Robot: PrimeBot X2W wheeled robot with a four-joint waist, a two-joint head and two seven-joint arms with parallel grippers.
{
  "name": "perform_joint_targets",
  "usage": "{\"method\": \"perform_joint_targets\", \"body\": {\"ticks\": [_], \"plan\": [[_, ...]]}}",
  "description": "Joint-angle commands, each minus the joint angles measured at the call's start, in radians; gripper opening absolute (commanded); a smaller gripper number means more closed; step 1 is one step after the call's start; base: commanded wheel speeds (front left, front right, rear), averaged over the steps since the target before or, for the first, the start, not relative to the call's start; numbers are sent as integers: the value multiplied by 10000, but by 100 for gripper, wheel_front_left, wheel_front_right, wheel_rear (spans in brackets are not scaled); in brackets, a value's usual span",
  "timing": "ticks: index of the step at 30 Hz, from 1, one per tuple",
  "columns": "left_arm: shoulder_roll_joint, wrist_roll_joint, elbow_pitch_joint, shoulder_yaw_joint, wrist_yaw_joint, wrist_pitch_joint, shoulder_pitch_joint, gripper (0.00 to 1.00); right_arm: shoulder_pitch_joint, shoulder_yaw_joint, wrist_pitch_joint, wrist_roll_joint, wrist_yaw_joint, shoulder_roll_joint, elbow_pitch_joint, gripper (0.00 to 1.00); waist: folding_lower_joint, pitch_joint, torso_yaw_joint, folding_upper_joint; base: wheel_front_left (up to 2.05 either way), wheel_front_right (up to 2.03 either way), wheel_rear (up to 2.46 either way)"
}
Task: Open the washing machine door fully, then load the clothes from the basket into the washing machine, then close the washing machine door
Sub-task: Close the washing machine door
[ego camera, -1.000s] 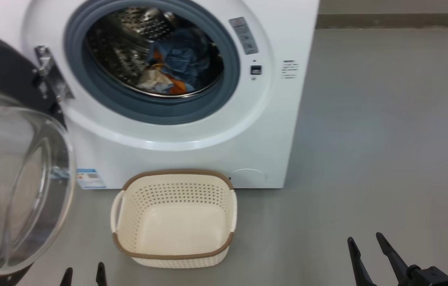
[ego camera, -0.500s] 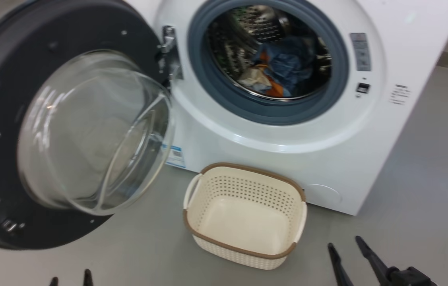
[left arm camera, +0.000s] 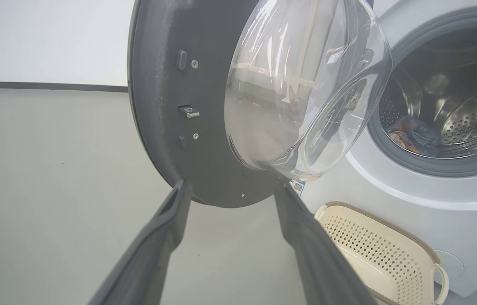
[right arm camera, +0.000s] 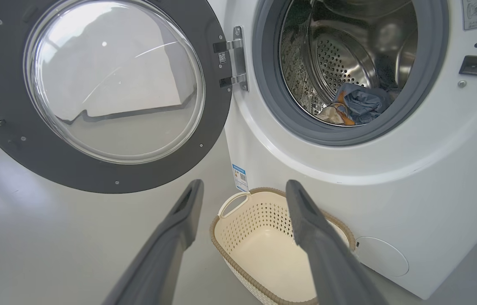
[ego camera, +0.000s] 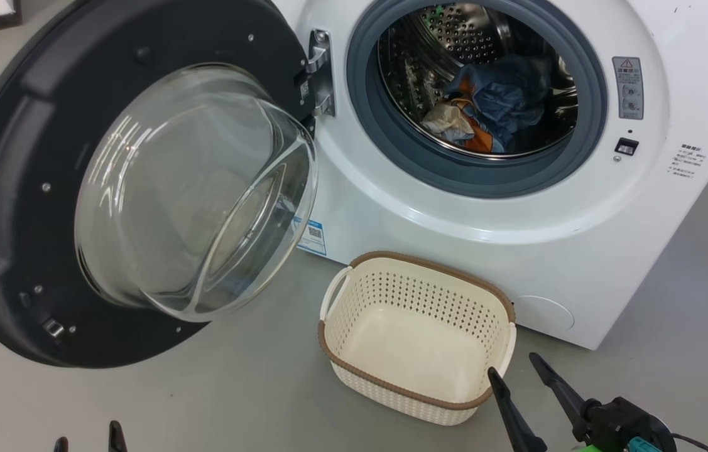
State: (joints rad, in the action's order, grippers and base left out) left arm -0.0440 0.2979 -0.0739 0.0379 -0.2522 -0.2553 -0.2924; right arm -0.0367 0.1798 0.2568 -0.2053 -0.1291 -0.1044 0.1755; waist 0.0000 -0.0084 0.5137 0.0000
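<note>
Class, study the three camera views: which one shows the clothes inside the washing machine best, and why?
The head view: the clothes lie largest and clearest in the drum, blue fabric with white and orange patches. The right wrist view shows a smaller heap, low in the drum; the left wrist view shows them tiny and dim.
</note>
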Motion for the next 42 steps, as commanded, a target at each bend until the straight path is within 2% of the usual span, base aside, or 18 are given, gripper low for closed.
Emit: {"method": "perform_joint_targets", "body": {"ticks": [1, 2, 3, 4, 11, 13, 15, 17, 24, 27, 30, 34, 38, 42], "plan": [[-62, 66, -332, 302, -81, -65, 137, 100, 409, 244, 49, -107, -16, -110, -181, 100, 0, 17, 11, 0, 0, 0, 0], [-62, 108, -324, 299, -96, -65, 125, 84, 412, 253, 49, -110, -16, -105, -174, 100, 0, 24, 15, 0, 0, 0, 0], [-62, 156, -295, 300, -101, -65, 112, 33, 413, 257, 49, -113, -16, -98, -169, 100, 0, 29, 18, 0, 0, 0, 0], [-62, 269, -282, 321, -112, -65, 111, 0, 409, 254, 49, -120, -16, -89, -165, 100, 0, 33, 22, 0, 0, 0, 0], [-62, 853, -431, 693, -121, -65, 143, 0, 313, 178, 49, -122, -16, -11, -171, 100, 0, 61, 48, 0, 0, 0, 0], [-62, 1341, -538, 982, -127, -65, 195, 0, 276, 155, 49, -120, -16, 22, -177, 100, 0, 66, 56, 0, 0, 0, 0], [-62, 2510, -592, 1399, -88, -65, 332, 0, 242, 122, 49, -118, -16, 54, -186, 100, 0, 75, 69, 0, 0, 0, 0], [-62, 3322, -559, 1932, 174, -65, 488, 0, 205, 129, 49, -121, -16, 83, -171, 100, 0, 90, 74, 0, 0, 0, 0], [-62, 5425, -56, 4373, 1603, -65, 1662, 0, 105, 143, 49, -103, -16, 133, -170, 100, 0, 109, 69, 0, 0, 0, 0], [-72, 7849, 482, 5178, 2283, 180, 2660, 0, -14, 87, 49, -93, -16, 153, -184, 100, 0, 118, 72, 0, 0, 0, 0], [-817, 9489, 1127, 5919, 2687, 945, 3608, 0, -103, 32, 49, -116, -16, 172, -211, 100, 0, 183, 62, 0, 0, 0, 0], [-1805, 11290, 2427, 6536, 2767, 1988, 5135, 0, -192, -72, 49, -80, -16, 105, -287, 100, 0, 320, 29, 0, 0, 0, 0], [-2723, 12171, 3740, 6880, 2726, 2476, 6480, 0, -358, -275, 49, 5, -16, 27, -388, 100, 0, 441, -34, 0, 0, 0, 0], [-3404, 12531, 4865, 6785, 2973, 2960, 7434, 0, -611, -506, 49, 98, -16, -88, -483, 100, 0, 574, -102, 0, 0, 0, 0]]}}
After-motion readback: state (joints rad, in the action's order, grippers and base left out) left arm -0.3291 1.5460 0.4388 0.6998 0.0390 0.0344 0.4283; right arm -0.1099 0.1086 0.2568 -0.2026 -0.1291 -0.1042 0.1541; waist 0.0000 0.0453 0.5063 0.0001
